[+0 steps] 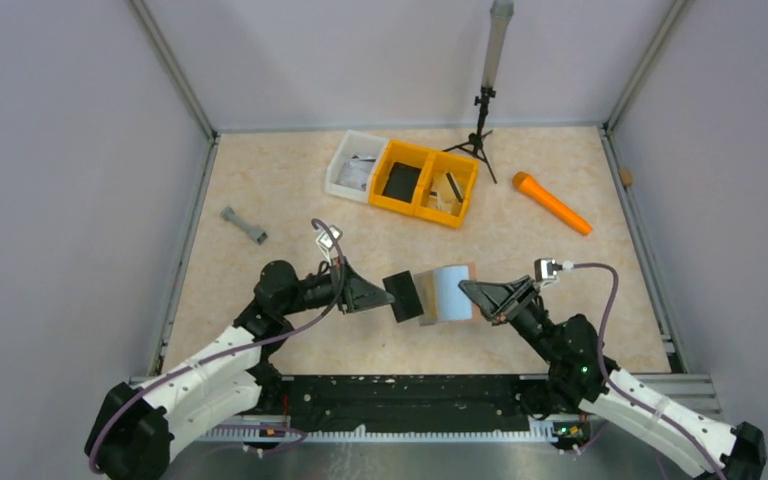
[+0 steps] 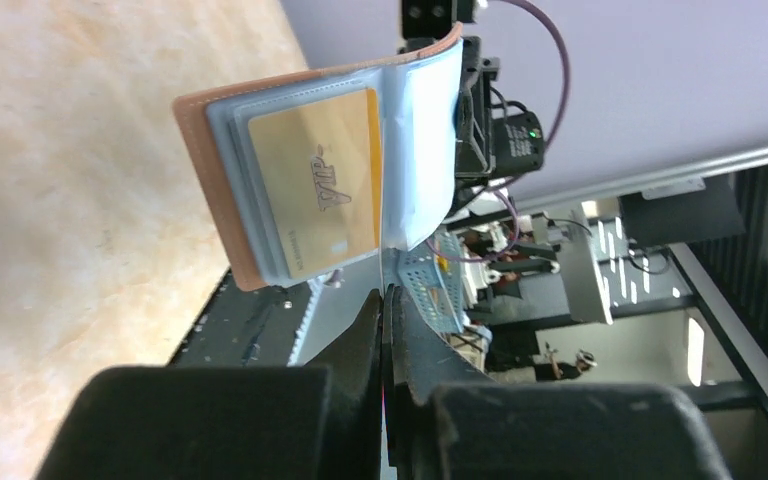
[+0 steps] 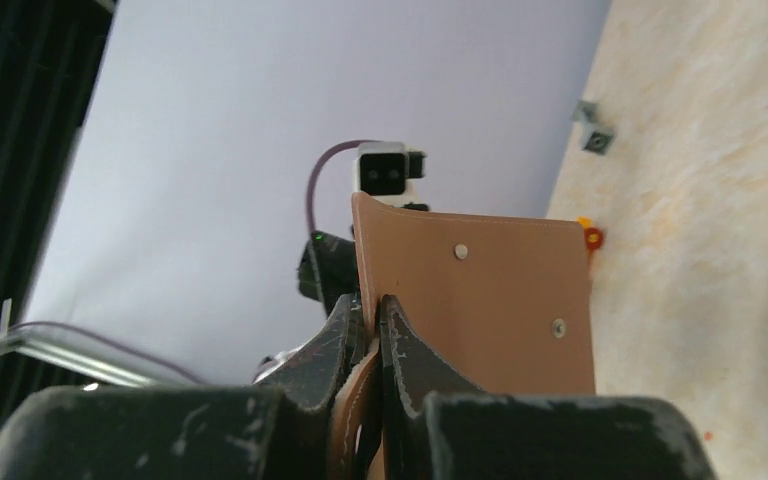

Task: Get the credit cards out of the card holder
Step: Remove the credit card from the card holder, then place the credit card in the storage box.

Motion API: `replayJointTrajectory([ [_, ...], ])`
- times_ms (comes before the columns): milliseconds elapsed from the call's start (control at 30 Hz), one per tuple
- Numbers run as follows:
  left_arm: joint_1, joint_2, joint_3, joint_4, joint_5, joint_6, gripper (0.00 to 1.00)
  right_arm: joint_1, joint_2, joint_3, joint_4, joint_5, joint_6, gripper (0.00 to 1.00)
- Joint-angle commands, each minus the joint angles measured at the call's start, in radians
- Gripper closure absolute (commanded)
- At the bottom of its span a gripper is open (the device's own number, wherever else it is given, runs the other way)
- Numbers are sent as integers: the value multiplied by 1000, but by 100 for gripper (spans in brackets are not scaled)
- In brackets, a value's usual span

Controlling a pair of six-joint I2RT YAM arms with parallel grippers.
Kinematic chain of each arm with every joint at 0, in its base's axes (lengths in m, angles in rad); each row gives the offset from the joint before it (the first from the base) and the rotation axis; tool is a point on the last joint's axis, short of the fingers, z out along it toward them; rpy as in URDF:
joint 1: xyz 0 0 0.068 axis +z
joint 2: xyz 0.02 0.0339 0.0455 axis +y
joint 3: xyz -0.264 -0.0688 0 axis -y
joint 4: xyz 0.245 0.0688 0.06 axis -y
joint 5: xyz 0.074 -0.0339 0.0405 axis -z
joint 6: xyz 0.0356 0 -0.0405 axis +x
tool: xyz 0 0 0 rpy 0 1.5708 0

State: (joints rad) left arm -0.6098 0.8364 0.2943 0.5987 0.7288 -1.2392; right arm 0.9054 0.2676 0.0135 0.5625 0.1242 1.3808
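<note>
The right gripper [image 1: 465,289] clenches one leather flap of the card holder [image 1: 447,292], keeping it spread open above the table [image 1: 260,180] so that its sleeves face the other arm. The left gripper [image 1: 388,295] pinches a black card [image 1: 403,296] edge-on, seemingly just beside the holder's pocket. A gold card [image 2: 315,190] sits sleeved inside.

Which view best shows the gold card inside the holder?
Left wrist: the gold card faces the lens in a clear pocket of the card holder. Top external shows the open holder but no clear card; right wrist only the brown back.
</note>
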Motion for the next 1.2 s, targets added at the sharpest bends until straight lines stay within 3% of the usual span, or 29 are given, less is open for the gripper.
replayJointTrajectory([
  [0,46,-48,77,-243,-29,149,100,-13,-145,79,-358,117,-127,100],
  [133,59,-49,184,-476,-161,303,100,-12,-209,164,-575,189,-241,100],
  [267,61,27,397,-805,-399,513,100,-12,-214,265,-726,250,-338,100],
  [500,53,273,774,-989,-747,897,100,-12,-182,387,-819,276,-460,100],
  [600,51,359,863,-964,-856,1123,100,-11,-131,457,-854,273,-518,100],
  [800,40,513,911,-716,-851,1629,100,-12,-53,561,-880,265,-608,100],
  [933,38,657,1034,-678,-898,1815,100,-12,-21,599,-893,269,-632,100],
  [1033,24,780,1115,-614,-1047,1909,100,-12,-2,622,-923,278,-637,100],
  [1167,24,877,1175,-514,-1019,1955,100,-11,-3,641,-939,298,-654,100],
])
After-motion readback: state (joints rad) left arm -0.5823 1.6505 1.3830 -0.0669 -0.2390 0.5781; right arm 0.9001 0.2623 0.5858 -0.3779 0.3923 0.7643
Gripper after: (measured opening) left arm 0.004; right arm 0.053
